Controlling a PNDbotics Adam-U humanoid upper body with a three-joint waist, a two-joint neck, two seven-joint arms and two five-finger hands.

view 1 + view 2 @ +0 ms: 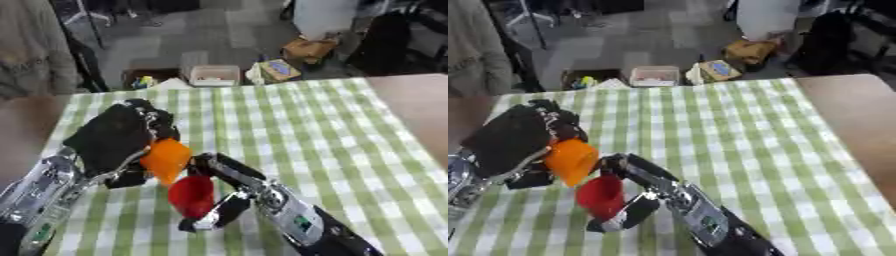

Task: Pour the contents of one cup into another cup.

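While left hand tilts orange cup, right hand grips red cup.

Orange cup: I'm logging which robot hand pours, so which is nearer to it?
Left. The left robot hand holds the orange cup, tilted; the right robot hand grips the red cup just below.

Both views come from one head-mounted stereo pair, looking steeply down and forward over the table with its green-checked cloth. Close range: the arms span the near part of each view. The far table edge sits about a third of the way down, floor clutter beyond it. Right eye view is offset sideways, so its content sits further left. Overlap is nearly total: cloth, far edge, bare wood along the table's right edge.
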